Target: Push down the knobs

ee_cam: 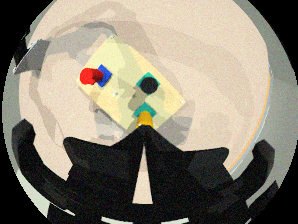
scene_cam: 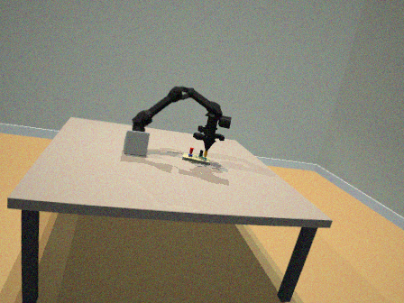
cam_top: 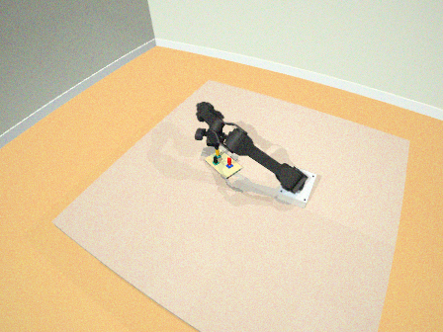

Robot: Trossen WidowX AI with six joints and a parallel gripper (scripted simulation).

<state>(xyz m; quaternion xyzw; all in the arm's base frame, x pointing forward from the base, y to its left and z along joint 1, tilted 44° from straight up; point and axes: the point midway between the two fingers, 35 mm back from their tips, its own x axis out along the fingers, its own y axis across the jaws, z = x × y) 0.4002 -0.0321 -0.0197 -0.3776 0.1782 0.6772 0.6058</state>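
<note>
The pale yellow circuit board (cam_top: 226,173) (ee_cam: 112,50) stands low on the table. A red knob (cam_top: 229,160) (scene_cam: 191,150) (ee_cam: 89,76) stands over a blue potentiometer (ee_cam: 104,75), with its top well above it. A black knob (cam_top: 216,159) (scene_cam: 201,153) (ee_cam: 149,85) stands on a teal potentiometer. A yellow-orange knob (cam_top: 218,152) (scene_cam: 206,153) (ee_cam: 144,119) stands on another teal potentiometer (ee_cam: 144,109). My gripper (scene_cam: 206,151) (ee_cam: 145,128) is shut with nothing between the fingers. Its tips are right at the top of the yellow-orange knob and hide part of it; whether they touch is hard to tell.
The arm's base (cam_top: 300,193) (scene_cam: 136,142) stands on the table (cam_top: 198,237) (scene_cam: 149,189), to one side of the board. The red and black knobs stand up from the board near my fingers. The arm's forearm hangs above the table between base and board.
</note>
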